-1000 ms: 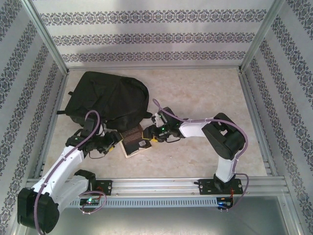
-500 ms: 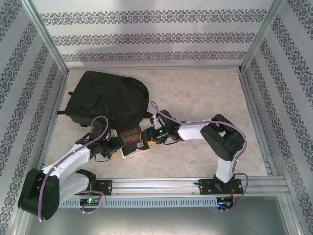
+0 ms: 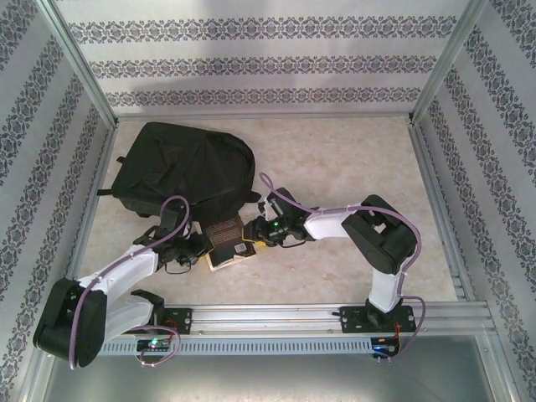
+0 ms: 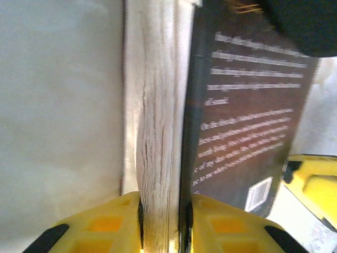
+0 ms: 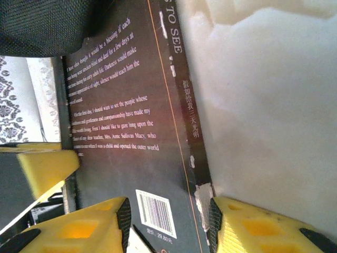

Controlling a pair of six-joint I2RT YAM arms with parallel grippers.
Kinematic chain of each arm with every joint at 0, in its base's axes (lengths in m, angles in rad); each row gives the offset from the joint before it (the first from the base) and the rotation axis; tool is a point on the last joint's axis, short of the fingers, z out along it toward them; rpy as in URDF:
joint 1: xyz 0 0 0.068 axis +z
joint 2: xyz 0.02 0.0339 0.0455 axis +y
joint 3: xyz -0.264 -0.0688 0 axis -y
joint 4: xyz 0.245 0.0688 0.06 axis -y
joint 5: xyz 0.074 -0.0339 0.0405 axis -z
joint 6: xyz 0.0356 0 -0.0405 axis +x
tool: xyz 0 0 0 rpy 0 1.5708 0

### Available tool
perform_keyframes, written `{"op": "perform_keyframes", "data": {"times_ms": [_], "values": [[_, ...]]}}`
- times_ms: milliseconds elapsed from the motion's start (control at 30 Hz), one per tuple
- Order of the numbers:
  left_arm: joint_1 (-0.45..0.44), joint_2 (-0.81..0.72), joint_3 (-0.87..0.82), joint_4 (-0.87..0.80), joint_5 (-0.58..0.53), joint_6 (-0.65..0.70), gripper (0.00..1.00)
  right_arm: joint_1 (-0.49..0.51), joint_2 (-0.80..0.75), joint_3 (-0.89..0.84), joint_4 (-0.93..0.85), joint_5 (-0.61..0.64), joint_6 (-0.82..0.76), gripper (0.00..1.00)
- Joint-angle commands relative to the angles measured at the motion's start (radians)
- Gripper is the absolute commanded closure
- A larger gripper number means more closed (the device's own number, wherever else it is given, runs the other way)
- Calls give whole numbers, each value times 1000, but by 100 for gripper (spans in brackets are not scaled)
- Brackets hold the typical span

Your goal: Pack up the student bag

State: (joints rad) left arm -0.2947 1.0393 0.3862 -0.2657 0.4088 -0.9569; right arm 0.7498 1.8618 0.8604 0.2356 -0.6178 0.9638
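Observation:
The student bag [image 3: 184, 167], a big black backpack, lies at the back left of the table; its fabric also shows as the bag [image 5: 47, 26]. A dark-covered book [image 3: 228, 243] lies just in front of it, between both grippers. My left gripper [image 3: 201, 249] is shut on the book's cream page edge [image 4: 158, 132], one yellow pad on each side, as the left gripper [image 4: 163, 203] shows. My right gripper [image 3: 254, 234] straddles the barcode corner of the book [image 5: 126, 105]. The right gripper [image 5: 167, 211] has its jaws apart, one pad against the spine.
The beige table [image 3: 335, 159] stretches to the right and back. Patterned walls with metal posts close it in on three sides. An aluminium rail [image 3: 276, 316] with both arm bases runs along the near edge.
My left arm has dropped low and reached in to the book, and its jaws have closed on the page edge. The right gripper's jaws have narrowed around the book's corner.

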Motion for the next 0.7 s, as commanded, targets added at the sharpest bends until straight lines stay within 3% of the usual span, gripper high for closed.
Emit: {"op": "perform_keyframes", "data": {"times_ms": [0, 333, 467, 667], "values": [[-34, -73, 37, 74, 85, 17, 77, 51, 96, -18, 104, -17, 2, 55], [-47, 14, -28, 239, 148, -58, 83, 51, 109, -27, 176, -35, 53, 54], [-50, 6, -16, 223, 140, -55, 95, 49, 107, -40, 189, -34, 57, 54], [-50, -60, 2, 166, 148, -83, 100, 24, 84, -90, 209, -16, 72, 39]]}}
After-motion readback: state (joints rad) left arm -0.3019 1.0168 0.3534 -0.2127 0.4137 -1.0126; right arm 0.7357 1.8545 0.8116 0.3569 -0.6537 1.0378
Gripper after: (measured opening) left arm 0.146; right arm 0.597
